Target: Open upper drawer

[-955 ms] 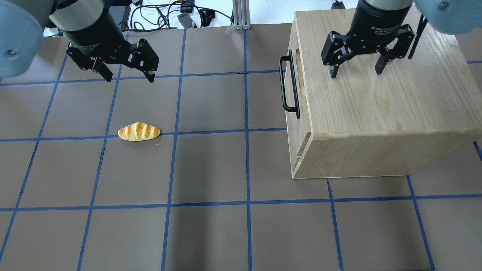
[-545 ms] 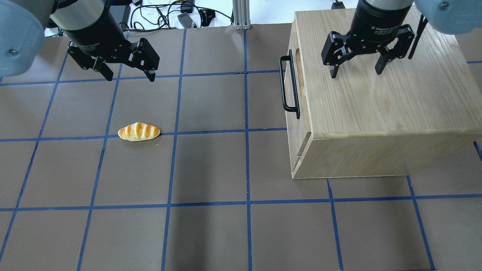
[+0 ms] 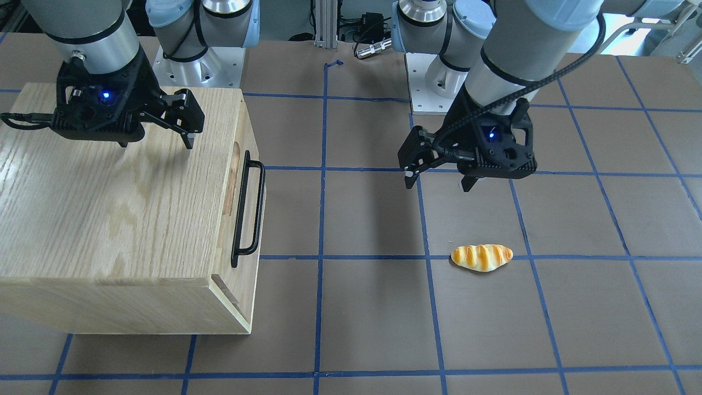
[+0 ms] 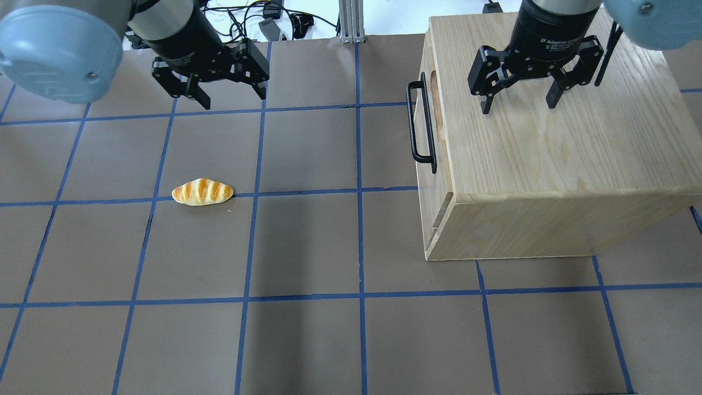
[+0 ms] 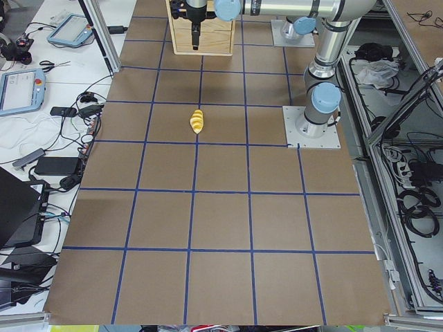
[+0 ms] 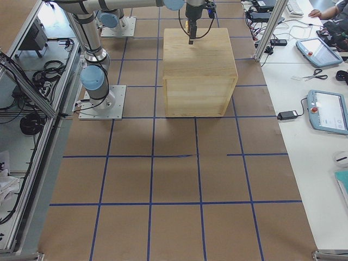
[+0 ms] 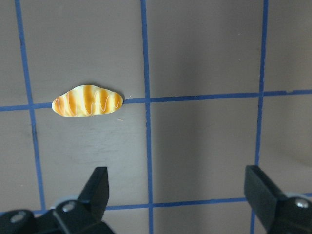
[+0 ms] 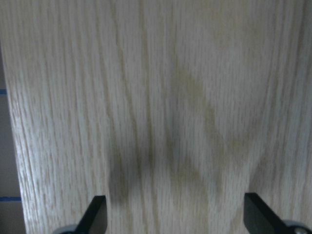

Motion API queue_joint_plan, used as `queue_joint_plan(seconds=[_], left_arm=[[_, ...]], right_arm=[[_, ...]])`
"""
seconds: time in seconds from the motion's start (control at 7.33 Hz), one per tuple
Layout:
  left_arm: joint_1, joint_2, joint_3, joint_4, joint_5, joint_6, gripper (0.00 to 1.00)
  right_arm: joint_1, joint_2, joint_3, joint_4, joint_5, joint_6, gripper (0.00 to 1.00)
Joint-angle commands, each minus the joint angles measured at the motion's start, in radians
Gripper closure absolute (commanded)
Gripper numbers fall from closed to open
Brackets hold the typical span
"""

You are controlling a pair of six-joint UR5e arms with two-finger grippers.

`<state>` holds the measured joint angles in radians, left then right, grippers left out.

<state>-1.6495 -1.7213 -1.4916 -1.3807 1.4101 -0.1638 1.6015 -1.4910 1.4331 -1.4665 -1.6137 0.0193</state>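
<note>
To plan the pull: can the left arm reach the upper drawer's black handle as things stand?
Probably yes: the left gripper is open, and only bare table lies between it and the handle.

Bright, even light falls from above on the worktop [image 4: 307, 247], which carries soft, blurred shadows. Past its far edge the overhead view washes out to white. The right wrist view is soft: the cabinet [image 8: 170, 97] grain is slightly blurred, with faint shadows near the right pincer [image 8: 178, 214].
</note>
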Motion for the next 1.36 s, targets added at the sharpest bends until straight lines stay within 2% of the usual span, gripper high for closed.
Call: queue_joint_plan(seconds=[0.0, 0.14, 0.41, 0.55, 0.82, 1.23], left_arm=[[-0.115, -0.099, 0.001, 0.118, -0.122, -0.147, 0.0], [-0.151, -0.133, -0.001, 0.188, -0.14, -0.167, 0.0], [-0.226, -0.181, -0.004, 0.242, -0.143, -0.259, 0.0], [-0.237, -0.196, -0.003, 0.258, -0.183, -0.319, 0.0], [-0.243, -0.199, -0.004, 0.258, -0.273, -0.336, 0.0], [-0.243, -0.207, -0.006, 0.25, -0.283, -0.332, 0.0]], right_arm=[[0.0, 0.0, 0.001, 0.0, 0.0, 0.001, 0.0], [0.0, 0.0, 0.0, 0.0, 0.0, 0.001, 0.0], [0.0, 0.0, 0.001, 0.0, 0.0, -0.001, 0.0], [-0.001, 0.0, 0.0, 0.0, 0.0, 0.001, 0.0], [0.0, 0.0, 0.001, 0.0, 0.0, 0.001, 0.0], [0.0, 0.0, 0.0, 0.0, 0.0, 0.001, 0.0]])
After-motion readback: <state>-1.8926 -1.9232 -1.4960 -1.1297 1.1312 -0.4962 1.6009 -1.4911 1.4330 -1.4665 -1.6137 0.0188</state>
